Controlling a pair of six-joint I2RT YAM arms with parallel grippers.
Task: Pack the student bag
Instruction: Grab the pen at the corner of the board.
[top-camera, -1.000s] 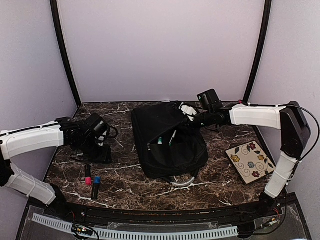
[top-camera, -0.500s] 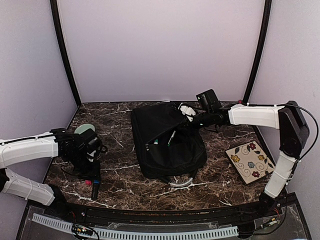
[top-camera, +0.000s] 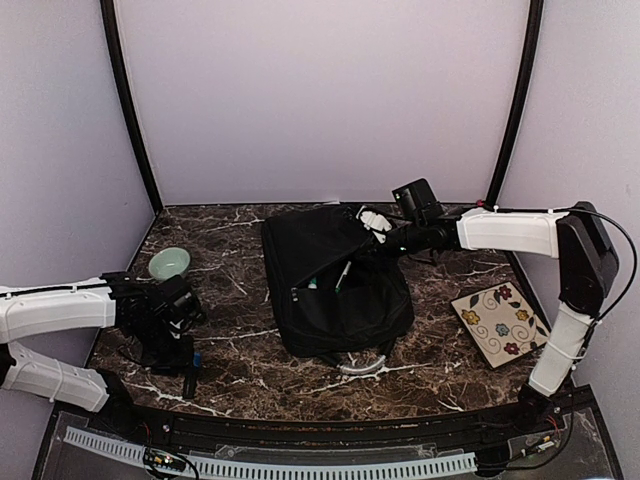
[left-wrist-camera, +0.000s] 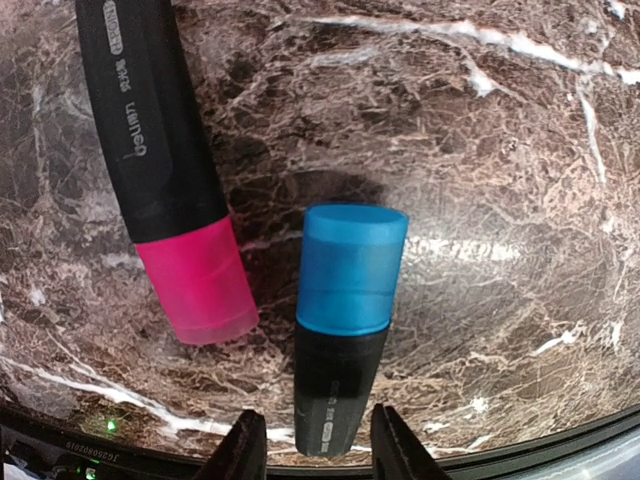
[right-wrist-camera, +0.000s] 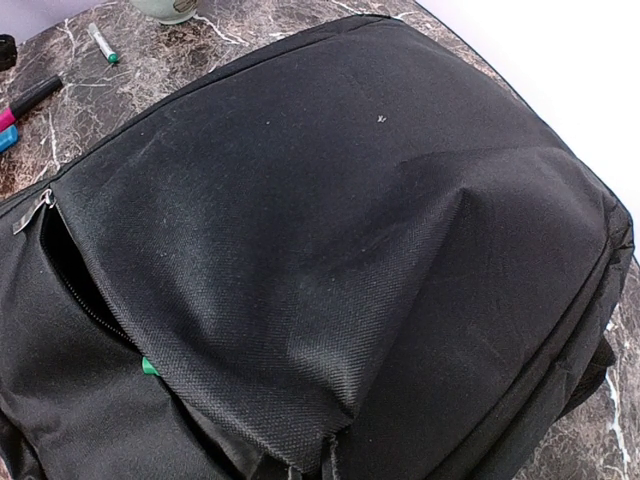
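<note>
Here we are, the student bag (top-camera: 335, 285) lying flat in the middle of the dark marble tabletop (top-camera: 250, 365), its zip opening gaping on the side nearer the arms, with a white pen (top-camera: 344, 274) and something green-tipped (top-camera: 320, 283) poking out of that slot. Off the bag's far right corner, the right hand (top-camera: 385, 240) is pinching a fold of the black cloth. In the right wrist view the fabric (right-wrist-camera: 330, 250) tents up to a peak at the bottom edge, where the fingertips just show. Over to the bag's left, near the front edge, the left hand (left-wrist-camera: 318, 448) is down low and spread, its 2 fingertips (left-wrist-camera: 248, 445) straddling the black barrel of a blue-capped marker (left-wrist-camera: 345, 320), with a visible gap on each side. Just beside that one, on the side away from the bag, lies a pink-capped marker (left-wrist-camera: 165, 160), the 2 nearly parallel and apart. Further back on the bag's left sits a small pale green bowl (top-camera: 169, 263), and the right wrist view catches a green-capped pen (right-wrist-camera: 103, 42) lying near it. To the bag's right rests a floral tile (top-camera: 500, 324), well apart from it, and a pale loop (top-camera: 362, 366) curls out from under the bag's near edge.
</note>
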